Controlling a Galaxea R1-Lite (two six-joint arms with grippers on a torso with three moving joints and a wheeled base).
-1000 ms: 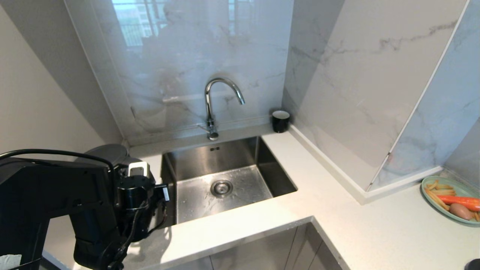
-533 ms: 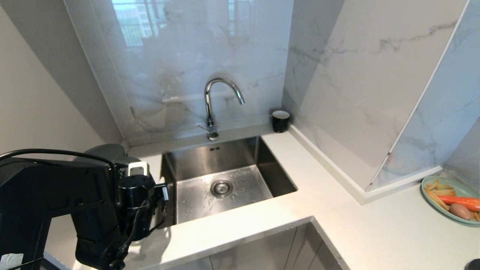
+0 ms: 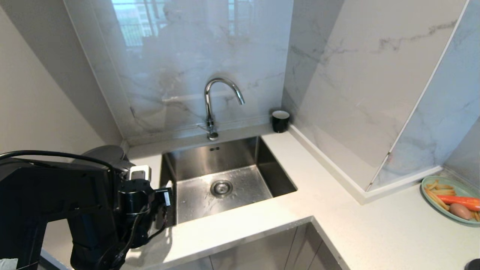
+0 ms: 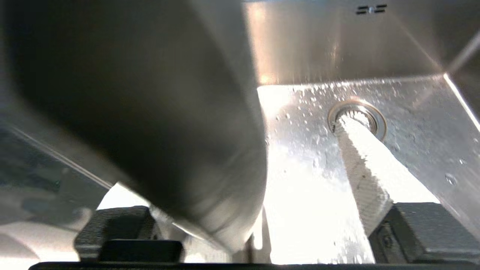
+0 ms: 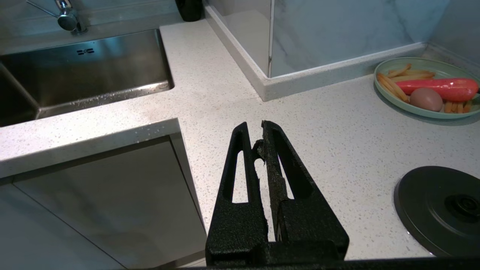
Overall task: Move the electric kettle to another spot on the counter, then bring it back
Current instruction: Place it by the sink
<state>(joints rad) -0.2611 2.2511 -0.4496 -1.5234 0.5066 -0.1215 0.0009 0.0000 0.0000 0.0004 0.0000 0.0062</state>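
Left gripper point(image 4: 285, 157): jaws apart, nothing held. The one finger point(image 4: 356, 168) you can see stands clear of the electric kettle point(image 4: 142, 112); the other is hidden behind it.

The kettle stands upright on the counter point(image 5: 337, 142), on the narrow strip at the sink's point(image 3: 225, 187) left edge, near the back-left corner.

Right gripper point(image 5: 258, 137): jaws pressed together, empty, parked over the right run beside the base disc point(image 5: 442, 210).

Handling, my guess: a rigid jug with a glossy, slippery shell, and its weight depends on water you can't see. Grip the loop handle high up, not the body, and keep it upright.
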